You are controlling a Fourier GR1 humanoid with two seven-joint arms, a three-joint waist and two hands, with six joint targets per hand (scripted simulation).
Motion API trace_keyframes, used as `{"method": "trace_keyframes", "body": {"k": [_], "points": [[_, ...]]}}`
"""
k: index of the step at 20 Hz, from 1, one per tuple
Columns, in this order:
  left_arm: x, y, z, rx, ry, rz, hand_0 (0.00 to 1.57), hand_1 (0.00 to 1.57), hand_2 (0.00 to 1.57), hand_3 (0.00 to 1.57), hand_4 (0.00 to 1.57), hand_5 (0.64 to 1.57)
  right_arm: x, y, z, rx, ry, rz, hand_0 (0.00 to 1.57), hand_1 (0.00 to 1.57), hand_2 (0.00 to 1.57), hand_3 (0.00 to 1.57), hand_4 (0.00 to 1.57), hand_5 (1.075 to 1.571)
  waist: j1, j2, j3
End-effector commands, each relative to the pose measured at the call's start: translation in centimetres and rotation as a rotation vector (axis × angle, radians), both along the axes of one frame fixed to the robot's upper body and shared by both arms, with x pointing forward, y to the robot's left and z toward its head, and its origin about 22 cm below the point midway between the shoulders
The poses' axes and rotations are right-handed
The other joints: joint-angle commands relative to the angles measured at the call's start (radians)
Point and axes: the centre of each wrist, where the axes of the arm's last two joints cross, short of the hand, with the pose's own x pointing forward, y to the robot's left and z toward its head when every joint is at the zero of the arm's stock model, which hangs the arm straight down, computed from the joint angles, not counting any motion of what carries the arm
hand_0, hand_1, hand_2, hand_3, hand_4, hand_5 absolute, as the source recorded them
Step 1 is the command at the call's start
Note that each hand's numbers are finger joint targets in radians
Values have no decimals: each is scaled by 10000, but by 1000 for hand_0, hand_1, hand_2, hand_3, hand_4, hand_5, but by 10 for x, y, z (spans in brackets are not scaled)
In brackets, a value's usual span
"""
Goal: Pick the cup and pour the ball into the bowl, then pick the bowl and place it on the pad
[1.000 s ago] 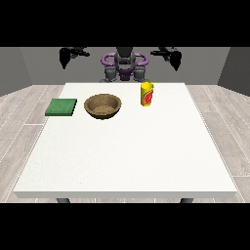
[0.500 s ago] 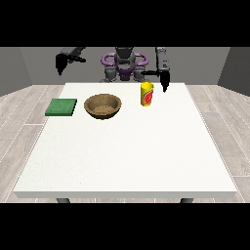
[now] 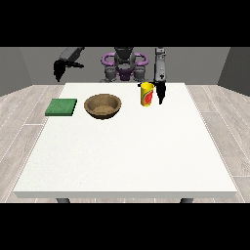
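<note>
Surface first: the large white top is carrying all three task things along its far edge, with its near part lying bare. Over the last second the arm at the view's right has been swinging down from a raised pose, and its robot hand is now hanging just beside the yellow cup, on the cup's outer side. Whether the two are touching cannot be told, and the spread of that robot hand's fingers cannot be read either. This is looking like the approach to the first pick, with no lift begun yet.

Across the view, the other arm is staying high and off past the surface's far left corner, its robot hand drooping downward and holding nothing; how its fingers are lying cannot be told.

Next in size, the brown wooden bowl is sitting upright near the cup, toward the view's left, with its mouth open to receive the pour. The green pad is lying flat beyond the bowl, near the left edge. No ball is showing; presumably it is resting inside the cup. Nothing is standing between cup and bowl, so the pouring path is appearing open.
</note>
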Motion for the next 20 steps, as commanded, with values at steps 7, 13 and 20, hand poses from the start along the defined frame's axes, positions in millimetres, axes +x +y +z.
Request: {"method": "trace_keyframes", "body": {"k": [7,13,20], "points": [[8,-12,-31,208,338,52,0,0,0,0,0,1524,5,2,-15,38,392,-29,0,0,0,0,0,1571,24,-205,-2],[0,-2,-37,2760,-732,1372,1245,1245,1571,1571,1329,1287,15,-9,19,-304,-884,530,0,0,0,0,0,1570,-780,905,0],[-1,-21,-36,3304,-331,2082,1327,1327,1571,1571,1500,1241,22,-26,48,-537,-581,607,0,0,0,0,0,1570,-1190,515,-7]]}}
